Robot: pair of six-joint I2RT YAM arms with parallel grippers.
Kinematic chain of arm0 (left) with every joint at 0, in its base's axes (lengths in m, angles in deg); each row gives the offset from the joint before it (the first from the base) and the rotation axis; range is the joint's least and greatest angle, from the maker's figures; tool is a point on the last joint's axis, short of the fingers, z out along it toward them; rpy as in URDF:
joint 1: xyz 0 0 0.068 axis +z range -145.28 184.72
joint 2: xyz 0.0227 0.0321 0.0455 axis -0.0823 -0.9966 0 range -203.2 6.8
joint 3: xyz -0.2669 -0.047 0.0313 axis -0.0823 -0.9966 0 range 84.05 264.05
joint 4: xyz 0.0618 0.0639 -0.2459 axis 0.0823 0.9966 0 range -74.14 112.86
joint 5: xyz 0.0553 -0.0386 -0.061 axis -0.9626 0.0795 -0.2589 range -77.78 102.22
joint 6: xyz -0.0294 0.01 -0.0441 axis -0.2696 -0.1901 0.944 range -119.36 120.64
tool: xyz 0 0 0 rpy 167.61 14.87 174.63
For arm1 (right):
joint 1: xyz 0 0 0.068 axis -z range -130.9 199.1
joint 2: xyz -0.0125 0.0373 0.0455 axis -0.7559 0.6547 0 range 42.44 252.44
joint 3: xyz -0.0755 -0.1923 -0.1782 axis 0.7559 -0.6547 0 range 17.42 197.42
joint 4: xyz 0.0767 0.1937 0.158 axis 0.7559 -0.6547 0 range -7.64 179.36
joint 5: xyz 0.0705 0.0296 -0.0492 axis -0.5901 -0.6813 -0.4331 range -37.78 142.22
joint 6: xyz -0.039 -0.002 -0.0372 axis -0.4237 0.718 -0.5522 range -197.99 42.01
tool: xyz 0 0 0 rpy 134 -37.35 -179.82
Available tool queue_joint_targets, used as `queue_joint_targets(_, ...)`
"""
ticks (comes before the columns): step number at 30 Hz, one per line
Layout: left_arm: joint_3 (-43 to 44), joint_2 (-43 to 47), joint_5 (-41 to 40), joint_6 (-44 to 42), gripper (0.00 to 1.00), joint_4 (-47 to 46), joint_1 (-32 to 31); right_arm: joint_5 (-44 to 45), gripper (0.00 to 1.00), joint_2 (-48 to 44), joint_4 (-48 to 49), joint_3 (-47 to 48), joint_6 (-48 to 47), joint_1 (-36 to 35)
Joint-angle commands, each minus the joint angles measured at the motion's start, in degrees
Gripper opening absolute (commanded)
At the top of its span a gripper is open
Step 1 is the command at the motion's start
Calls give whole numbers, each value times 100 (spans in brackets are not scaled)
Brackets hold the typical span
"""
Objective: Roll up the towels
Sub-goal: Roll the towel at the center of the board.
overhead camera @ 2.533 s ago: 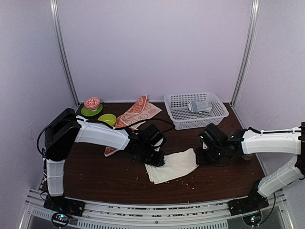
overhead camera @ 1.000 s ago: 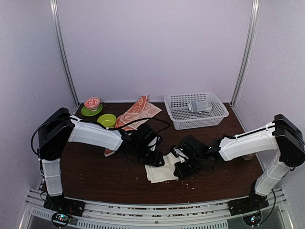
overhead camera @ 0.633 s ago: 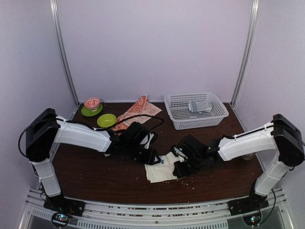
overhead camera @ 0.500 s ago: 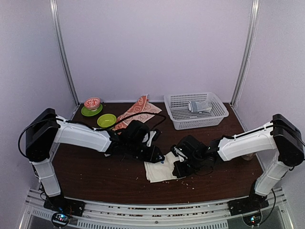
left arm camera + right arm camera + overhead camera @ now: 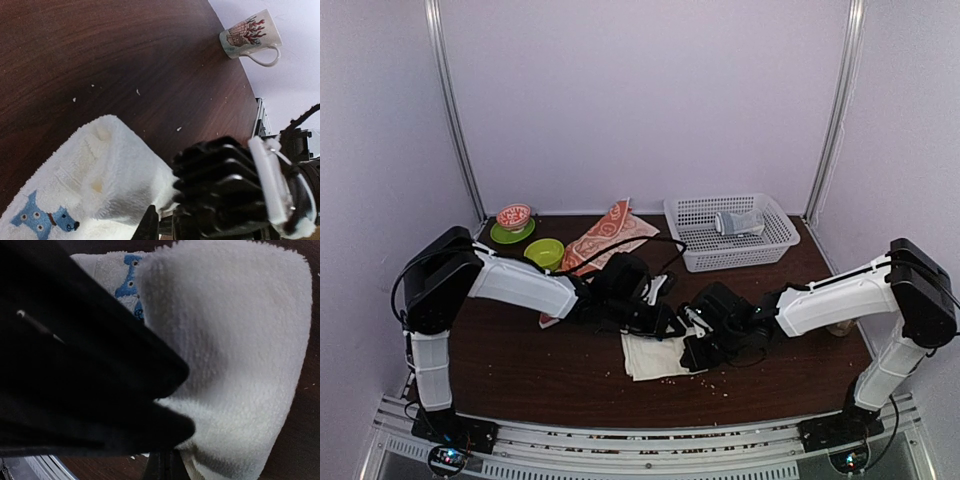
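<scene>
Both arms have closed on mid-bench since the earlier frame; the right arm has swung in from the right side, and the cream towel (image 5: 652, 357), then spread flat, now lies doubled into a narrower heap near the front of the bench (image 5: 520, 370).

Left tool (image 5: 665, 320) sits at the towel's far left corner, touching or just over it; jaws part open in the wrist view, so it does not grip.

Right tool (image 5: 698, 348) is at the towel's right edge, clenched tight; the wrist view shows pile bulging up beside the fingers, so I judge a fold of towel is pinched there.

White basket (image 5: 720, 262) stands at the back right, a grey-blue bundle (image 5: 738, 222) inside it.

Orange-red towel (image 5: 612, 232) lies loose at the back, well apart from both tools, untouched.

Mug (image 5: 248, 32) stands near the right edge; crumbs are scattered on the wood.

Small blue animal mark (image 5: 42, 220) shows on the towel's lower layer.

Handling, my judgement: terry cloth, light, limp, grippy; it will slump and unroll if let go; take it at a corner or folded edge, pinching all layers, with the other tool pinning the free end.
</scene>
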State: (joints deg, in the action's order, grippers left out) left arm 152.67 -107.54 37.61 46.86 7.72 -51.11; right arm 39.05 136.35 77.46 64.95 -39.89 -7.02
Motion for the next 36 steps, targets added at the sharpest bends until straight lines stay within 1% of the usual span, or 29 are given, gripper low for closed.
queue_joint_targets(1, 208, -308, 237, 198, 12, -387, 171, -50, 2, 86, -17, 123, -34, 24)
queue_joint_targets(8, 388, -615, 329, 309, 12, -461, 409, -109, 35, -260, -252, 130, -9, 29)
queue_joint_targets(10, 442, -668, 382, 305, 12, -469, 431, -48, 42, -536, -396, 116, 36, 31)
queue_joint_targets(12, 486, -721, 416, 309, 12, -461, 446, 113, 47, -847, -505, 73, 102, 35)
queue_joint_targets(15, 556, -791, 458, 288, 12, -431, 455, 375, 48, -1190, -549, -28, 262, 97)
queue_joint_targets(18, 644, -863, 475, 279, 12, -374, 451, 652, 46, -1320, -524, -147, 436, 224)
queue_joint_targets(21, 699, -925, 490, 282, 12, -364, 449, 766, 41, -1167, -590, -169, 531, 364)
queue_joint_targets(26, 745, -1019, 486, 275, 11, -263, 451, 800, 33, -761, -674, -108, 515, 382)
queue_joint_targets(30, 717, -1041, 447, 231, 11, -150, 459, 883, 30, -515, -906, -88, 445, 370)
queue_joint_targets(33, 697, -1092, 431, 215, 11, -111, 468, 880, 32, -381, -1124, -80, 404, 364)
queue_joint_targets(36, 697, -1147, 444, 212, 11, -110, 468, 809, 43, -501, -1114, -157, 441, 365)
